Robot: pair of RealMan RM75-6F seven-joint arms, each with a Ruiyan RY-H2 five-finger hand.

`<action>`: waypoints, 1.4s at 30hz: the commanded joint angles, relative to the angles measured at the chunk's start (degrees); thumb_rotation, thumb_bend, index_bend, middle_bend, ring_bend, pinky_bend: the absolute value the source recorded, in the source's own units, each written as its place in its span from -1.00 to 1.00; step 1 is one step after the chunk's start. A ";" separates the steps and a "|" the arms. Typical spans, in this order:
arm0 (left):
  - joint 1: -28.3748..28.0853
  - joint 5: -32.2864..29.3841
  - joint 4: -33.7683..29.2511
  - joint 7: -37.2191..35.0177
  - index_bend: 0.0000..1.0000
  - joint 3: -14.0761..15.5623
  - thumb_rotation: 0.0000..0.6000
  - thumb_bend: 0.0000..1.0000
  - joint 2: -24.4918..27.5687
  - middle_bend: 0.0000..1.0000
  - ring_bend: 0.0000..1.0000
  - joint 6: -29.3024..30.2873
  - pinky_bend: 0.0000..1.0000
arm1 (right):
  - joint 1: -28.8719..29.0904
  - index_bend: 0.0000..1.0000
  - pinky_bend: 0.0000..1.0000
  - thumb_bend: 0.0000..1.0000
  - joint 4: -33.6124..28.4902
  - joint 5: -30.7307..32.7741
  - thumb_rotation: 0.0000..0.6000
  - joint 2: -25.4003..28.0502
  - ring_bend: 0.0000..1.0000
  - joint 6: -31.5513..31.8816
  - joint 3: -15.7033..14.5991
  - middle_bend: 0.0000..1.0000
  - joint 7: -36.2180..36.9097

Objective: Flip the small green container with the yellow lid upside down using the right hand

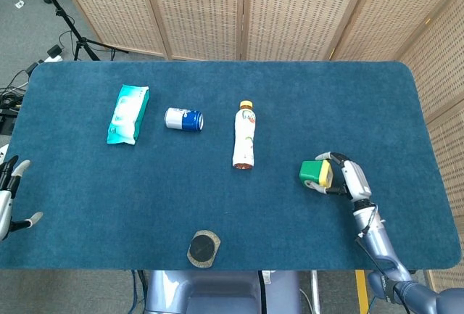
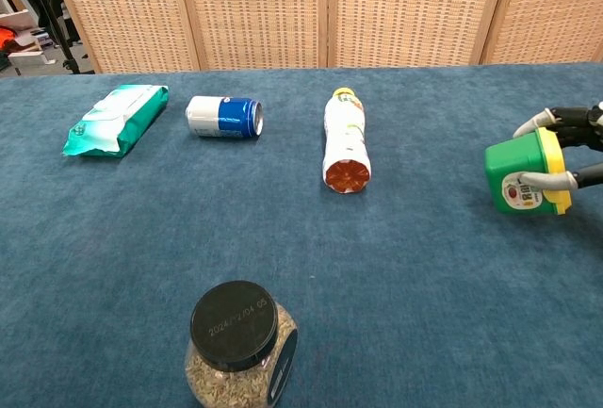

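The small green container with the yellow lid (image 1: 316,172) (image 2: 524,175) is held off the blue table, turned on its side with the lid toward the right. My right hand (image 1: 349,177) (image 2: 571,152) grips it from the lid end, fingers wrapped above and below it. In the chest view only the fingers show at the right edge. My left hand (image 1: 10,196) shows at the left edge of the head view, off the table, fingers spread and holding nothing.
A juice bottle (image 1: 245,134) lies at mid-table. A blue can (image 1: 183,119) lies on its side and a teal wipes pack (image 1: 128,114) rests further left. A black-lidded jar (image 1: 204,247) stands at the front edge. A wicker screen (image 1: 239,9) stands behind the table.
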 commanded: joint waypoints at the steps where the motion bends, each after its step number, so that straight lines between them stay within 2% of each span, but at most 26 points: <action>1: -0.09 -0.07 0.08 0.08 -1.00 0.02 1.00 -1.00 0.00 -1.00 -1.00 -0.21 -1.00 | -0.22 -0.19 -0.67 0.10 4.74 -2.21 1.00 -2.27 -0.87 0.82 -1.62 -0.63 1.03; 2: -0.12 -0.08 0.07 0.07 -1.00 0.03 1.00 -1.00 -0.02 -1.00 -1.00 -0.26 -1.00 | -0.11 -0.39 -0.74 -0.04 5.46 -2.90 1.00 -2.21 -0.96 0.52 -2.31 -0.81 1.14; 4: -0.12 -0.07 0.06 -0.06 -1.00 -0.01 1.00 -1.00 -0.04 -1.00 -1.00 -0.23 -1.00 | 0.19 -0.72 -0.83 -0.26 6.60 -4.34 1.00 -1.72 -1.00 -0.29 -3.77 -0.97 1.32; 6: -0.05 -0.06 0.12 -0.03 -1.00 -0.11 1.00 -1.00 -0.07 -1.00 -1.00 0.10 -1.00 | 0.53 -0.96 -0.89 -0.56 7.28 -5.80 1.00 -0.72 -1.00 -1.19 -5.26 -1.00 1.53; 8: 0.04 0.00 0.04 -0.15 -1.00 -0.15 1.00 -1.00 -0.06 -1.00 -1.00 0.33 -1.00 | 0.59 -1.00 -0.91 -0.75 7.01 -6.57 1.00 0.21 -1.00 -1.36 -6.01 -1.00 2.10; 11: 0.11 0.18 0.04 -0.15 -1.00 -0.12 1.00 -1.00 -0.09 -1.00 -1.00 0.56 -1.00 | 0.48 -1.00 -0.92 -0.84 5.90 -7.61 1.00 2.10 -1.00 -1.09 -6.99 -1.00 2.15; 24: 0.49 1.24 -0.24 -0.99 -1.00 0.14 1.00 -1.00 0.32 -1.00 -1.00 1.48 -1.00 | -1.69 -1.00 -0.95 -0.89 -4.18 -8.84 1.00 10.74 -1.00 5.40 -6.83 -1.00 -3.50; 28: 0.66 1.68 -0.41 -1.03 -1.00 0.27 1.00 -1.00 0.48 -1.00 -1.00 1.91 -1.00 | -0.12 -1.00 -0.98 -0.89 -10.97 -9.70 1.00 16.41 -1.00 3.03 -7.21 -1.00 -11.76; 30: 0.75 1.72 -0.46 -1.15 -1.00 0.26 1.00 -1.00 0.55 -1.00 -1.00 2.07 -1.00 | 1.32 -1.00 -0.98 -0.89 -15.60 -9.13 1.00 19.93 -1.00 -0.70 -7.28 -1.00 -17.91; 32: 0.82 1.74 -0.44 -1.38 -1.00 0.27 1.00 -1.00 0.65 -1.00 -1.00 2.14 -1.00 | 3.52 -0.98 -0.98 -0.89 -23.11 -6.85 1.00 24.48 -1.00 -6.56 -6.58 -1.00 -25.24; 37: 0.86 1.85 -0.39 -1.79 -1.00 0.32 1.00 -1.00 0.86 -1.00 -1.00 2.11 -1.00 | 8.70 -0.96 -0.98 -0.89 -37.47 3.41 1.00 32.25 -1.00 -20.70 -3.95 -1.00 -40.13; 42: 0.81 1.69 -0.20 -2.30 -1.00 0.27 1.00 -1.00 1.02 -1.00 -1.00 1.84 -1.00 | 12.44 -0.82 -0.98 -0.86 -42.72 14.32 1.00 33.90 -1.00 -26.89 -2.31 -0.95 -53.69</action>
